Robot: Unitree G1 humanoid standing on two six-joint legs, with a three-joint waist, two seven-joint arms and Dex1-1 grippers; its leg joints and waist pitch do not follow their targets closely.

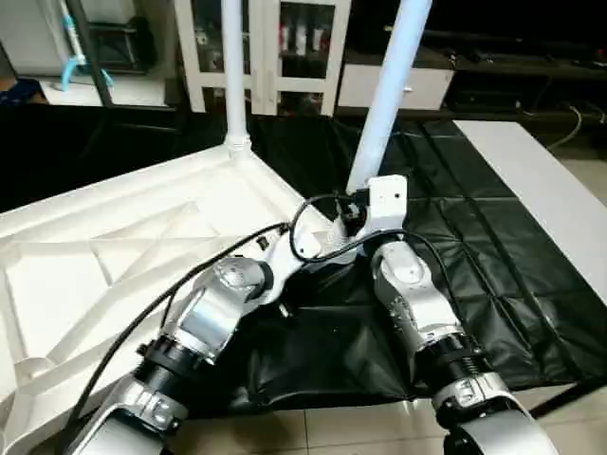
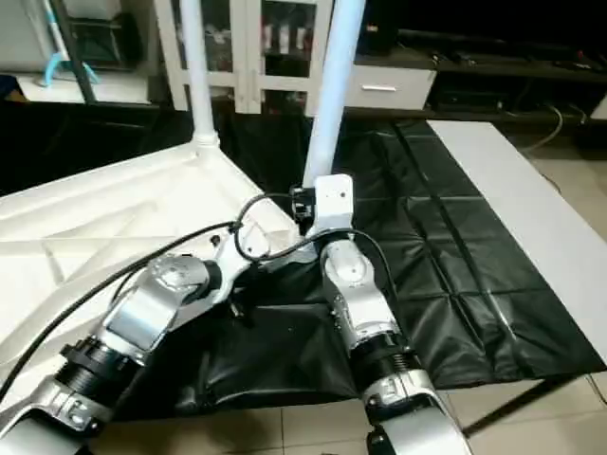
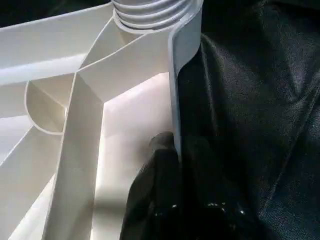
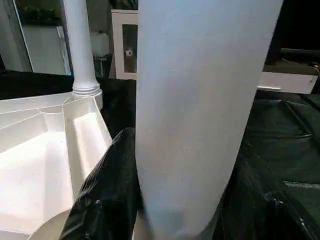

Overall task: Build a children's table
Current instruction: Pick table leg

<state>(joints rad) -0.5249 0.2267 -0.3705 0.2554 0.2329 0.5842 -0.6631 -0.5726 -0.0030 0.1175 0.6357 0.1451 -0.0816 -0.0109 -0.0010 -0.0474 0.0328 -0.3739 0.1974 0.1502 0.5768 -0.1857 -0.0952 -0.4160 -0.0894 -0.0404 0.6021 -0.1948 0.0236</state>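
Note:
The children's table tabletop (image 1: 114,246) lies upside down on a black cloth, ribbed underside up. One white leg (image 1: 232,66) stands upright in its far corner socket (image 3: 150,12). My left gripper (image 3: 172,145) is shut on the tabletop's side rim, one finger inside the wall and one outside, a short way from the near right corner socket. My right gripper (image 4: 175,200) is shut around a second white leg (image 1: 389,85). That leg leans slightly to the right, and its lower end is near the tabletop's right edge, hidden behind the wrist.
The black cloth (image 1: 455,246) covers a work table under and to the right of the tabletop. A white flat board (image 1: 541,190) lies along the cloth's right side. A white glass-door cabinet (image 1: 275,47) stands behind, close to the upright leg.

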